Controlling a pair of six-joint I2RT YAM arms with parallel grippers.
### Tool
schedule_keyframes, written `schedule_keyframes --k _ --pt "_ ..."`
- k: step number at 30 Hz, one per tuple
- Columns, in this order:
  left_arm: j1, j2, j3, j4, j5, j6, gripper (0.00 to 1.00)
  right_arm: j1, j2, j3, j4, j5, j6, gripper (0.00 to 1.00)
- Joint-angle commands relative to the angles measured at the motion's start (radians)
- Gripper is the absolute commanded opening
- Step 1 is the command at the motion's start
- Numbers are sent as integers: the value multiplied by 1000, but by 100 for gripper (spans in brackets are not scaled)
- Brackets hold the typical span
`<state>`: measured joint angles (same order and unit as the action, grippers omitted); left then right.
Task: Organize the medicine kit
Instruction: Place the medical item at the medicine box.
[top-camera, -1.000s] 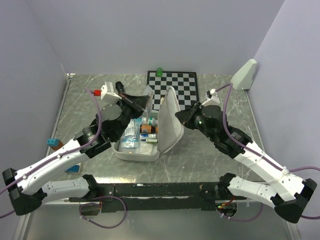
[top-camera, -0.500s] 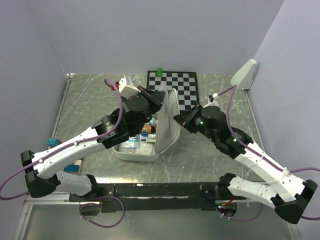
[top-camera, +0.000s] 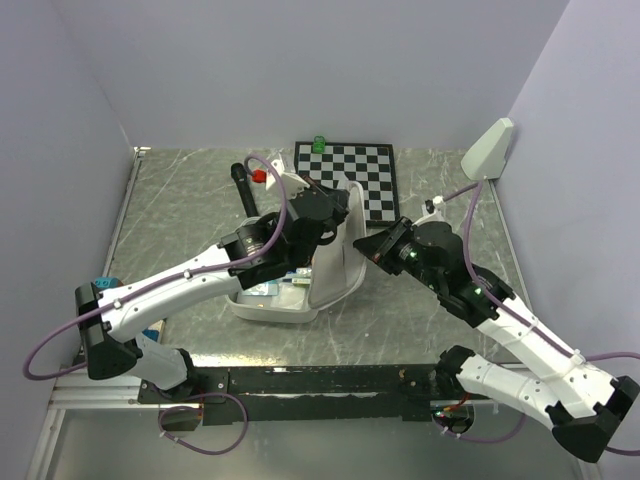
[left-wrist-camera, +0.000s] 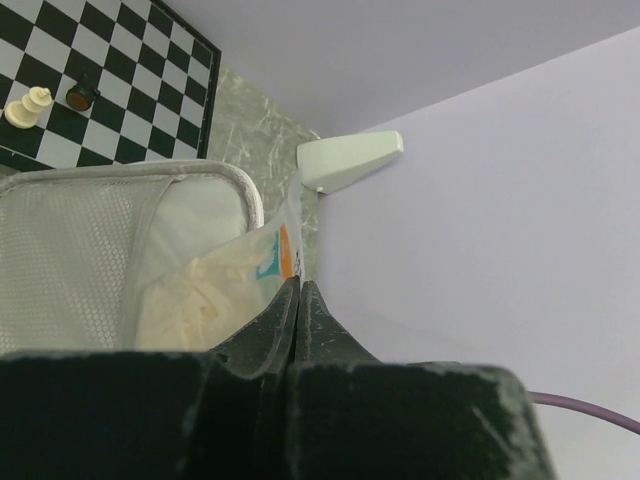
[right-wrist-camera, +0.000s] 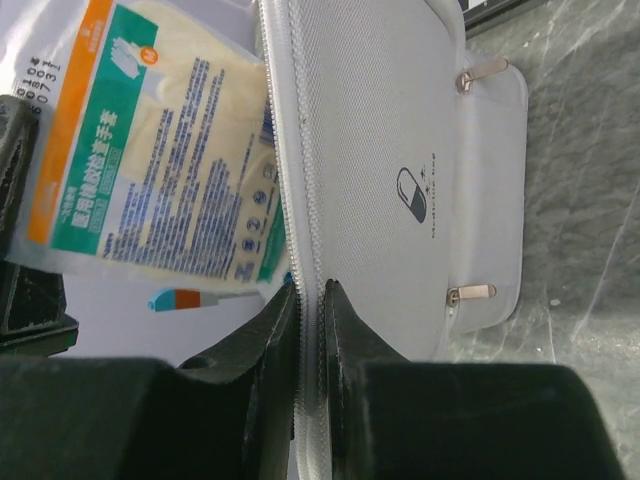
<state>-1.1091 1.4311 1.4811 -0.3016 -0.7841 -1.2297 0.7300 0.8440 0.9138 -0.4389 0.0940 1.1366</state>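
The medicine kit lies open, its base (top-camera: 268, 309) on the table and its lid (top-camera: 337, 262) standing upright. My right gripper (top-camera: 370, 244) is shut on the lid's zipper rim (right-wrist-camera: 308, 270); the capsule logo (right-wrist-camera: 411, 195) shows on the lid's outer face. My left gripper (top-camera: 331, 206) is over the lid's inner side, shut on the edge of a flat glove packet (left-wrist-camera: 268, 256) with orange and teal print, beside the mesh pocket (left-wrist-camera: 70, 250). The packet (right-wrist-camera: 150, 150) also shows in the right wrist view, inside the lid. Small packets and tubes (top-camera: 283, 277) lie in the base.
A black-and-white chessboard (top-camera: 352, 168) lies behind the kit with a green piece (top-camera: 319, 143) at its far edge. A white wedge (top-camera: 488, 148) stands at the back right wall. A black handle (top-camera: 243, 186) lies back left. Blue blocks (top-camera: 103, 284) sit at the left edge.
My left arm has moved a little right over the kit to the lid's inner side. My right gripper has stayed clamped on the lid's rim, and the lid stands a little more upright.
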Motion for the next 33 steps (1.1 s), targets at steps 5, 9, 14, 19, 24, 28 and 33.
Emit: schedule_keyframes --k 5,9,14,19,24,28,33 --pt "-6 31 68 19 -7 -11 1 -43 -22 -72 28 -183 -24 0" --pt "-6 43 65 33 8 -4 1 -63 -22 -85 40 -217 -41 0" --pt "-5 63 77 30 16 -2 1 -87 -29 -101 48 -247 -54 0" --pt "15 80 84 13 40 -20 1 -95 -31 -105 48 -267 -80 0" --pt "37 77 48 15 55 -50 1 -96 -31 -101 39 -269 -97 0" --pt "66 69 1 22 86 -85 1 -96 -16 -79 6 -272 -123 0" --pt "75 69 -19 39 91 -79 1 -96 -20 -81 -11 -286 -126 0"
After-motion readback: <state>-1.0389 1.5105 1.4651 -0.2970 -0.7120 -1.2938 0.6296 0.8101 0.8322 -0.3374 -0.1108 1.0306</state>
